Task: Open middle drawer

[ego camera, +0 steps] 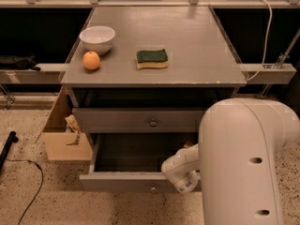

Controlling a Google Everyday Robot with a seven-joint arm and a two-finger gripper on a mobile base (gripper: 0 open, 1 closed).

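The middle drawer (126, 181) is a grey shallow tray standing pulled out from the cabinet, its dark inside showing. A small round knob (153, 188) sits on its front. My gripper (182, 176) is at the right part of the drawer's front edge, under my big white arm (243, 163). The arm hides the drawer's right end. Above it, another grey drawer (140, 121) with a round knob is closed.
On the grey table top (197, 46) are a white bowl (97, 38), an orange (91, 60) and a green-and-yellow sponge (152, 58). A cardboard box (63, 135) stands on the floor at the left. A black cable (28, 182) lies beside it.
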